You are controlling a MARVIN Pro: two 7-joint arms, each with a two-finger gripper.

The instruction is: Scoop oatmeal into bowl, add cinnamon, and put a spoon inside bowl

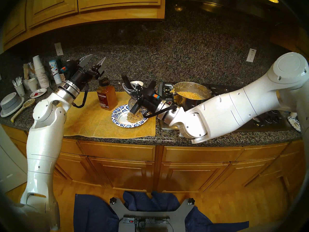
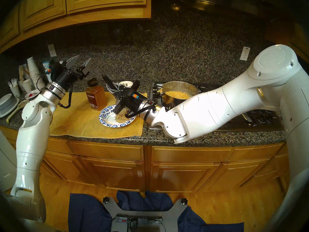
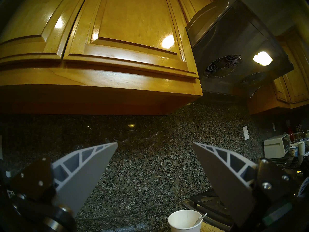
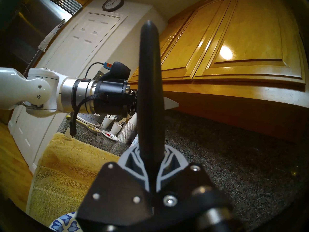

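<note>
The right gripper is clamped shut on the dark handle of a metal ladle, which rises between its two fingers in the right wrist view; in the head views the ladle's metal cup hangs tipped over the far edge of the blue-and-white leaf-patterned paper bowl, with grains clinging inside it. A lump of tan oatmeal sits in the bowl, toward its 3 o'clock side, directly under the gripper body. More oatmeal, yellower under the hood light, fills the steel pot on the stovetop at about 2 o'clock from the bowl. The bowl rests on a yellow cloth mat spread on the speckled granite counter. The cinnamon bottle stands upright on the mat at 11 o'clock from the bowl, just beside its rim, its dark cap on and its brown label facing the camera. The left gripper is raised above the counter at 10 o'clock from the cinnamon, well apart from it, fingers spread wide and holding nothing; the left wrist view shows the gap between them facing the granite backsplash. A white paper cup near the bottom of that view holds a slim white spoon leaning against its rim. At the far left of the counter stand stacked paper cups, a cup of white plastic forks, stacked plain bowls and a big speckled spoon.
</note>
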